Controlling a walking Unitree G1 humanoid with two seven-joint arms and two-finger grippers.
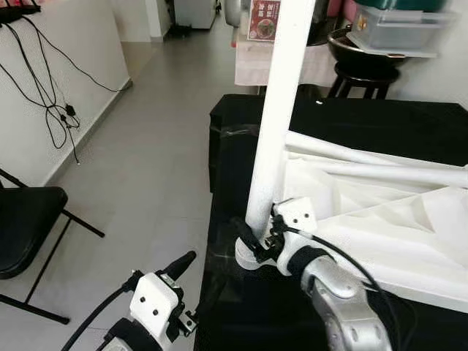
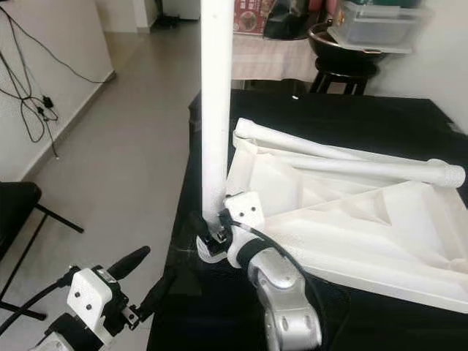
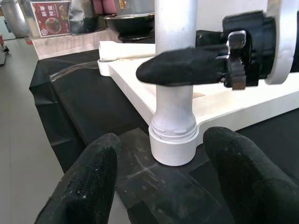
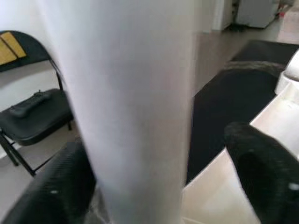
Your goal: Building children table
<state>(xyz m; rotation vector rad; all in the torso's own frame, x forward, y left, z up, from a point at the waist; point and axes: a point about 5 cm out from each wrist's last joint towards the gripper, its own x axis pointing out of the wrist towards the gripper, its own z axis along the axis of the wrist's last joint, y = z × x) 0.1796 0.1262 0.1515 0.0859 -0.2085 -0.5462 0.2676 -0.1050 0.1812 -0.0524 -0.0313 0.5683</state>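
Note:
A white children's table top [image 2: 351, 212] lies upside down on a black-covered table [image 1: 365, 124]. One white table leg [image 1: 278, 110] stands upright in the socket [image 3: 174, 144] at the near left corner. My right gripper [image 1: 252, 241] is open around this leg just above the socket, a finger on each side of the leg [image 4: 135, 116]. My left gripper [image 1: 194, 281] hangs open and empty beside the table's near left edge, pointing at the socket. Two more white legs [image 2: 344, 157] lie across the top.
A black folding chair [image 1: 25, 227] stands on the left, below cables [image 1: 55, 110] hanging on the wall. Beyond the table are a stool with a dark pan [image 1: 365, 62] and a plastic box [image 2: 380, 25]. Grey floor [image 1: 146, 168] runs along the left.

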